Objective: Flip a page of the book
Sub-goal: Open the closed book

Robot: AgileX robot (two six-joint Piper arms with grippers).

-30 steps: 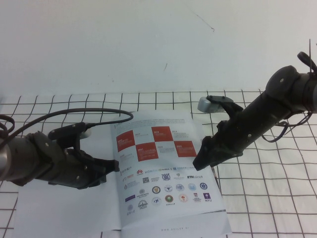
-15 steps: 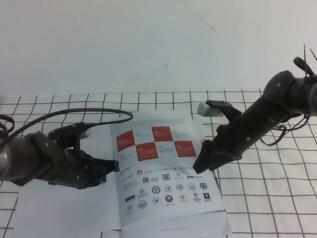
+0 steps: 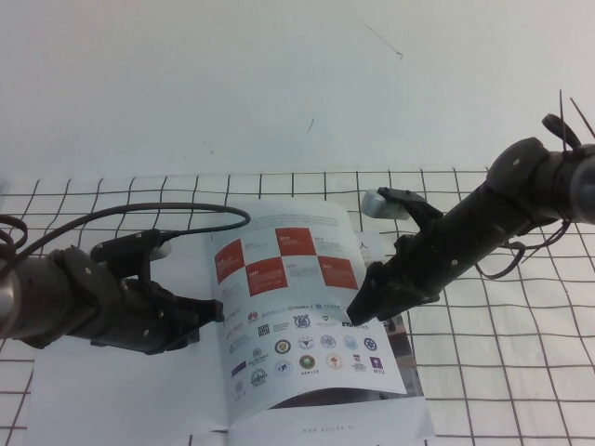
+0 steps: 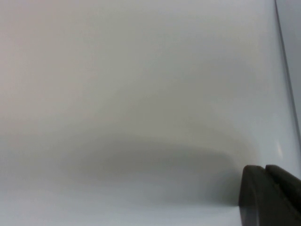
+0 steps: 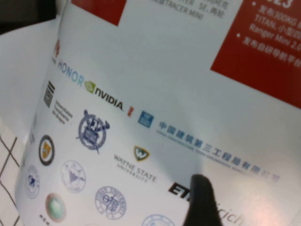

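I see the right gripper point(image 3: 358, 311) has now lifted the page's point(image 3: 297, 321) right edge off the book point(image 3: 390, 423), apparently pinched, while the left gripper point(image 3: 209, 311), closed and empty, presses the blank sheet point(image 3: 112, 390).

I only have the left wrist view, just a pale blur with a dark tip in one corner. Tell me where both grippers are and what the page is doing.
Observer: The left gripper rests on the blank left sheet of the book, beside the spine.
Operator: Now the right one.
Observer: The right gripper is at the right edge of the page, near the rows of logos.
Operator: Say whether the page is flat.
Observer: No, the page is bowed upward, its right edge is off the sheet below, and a dark photo shows beneath it.
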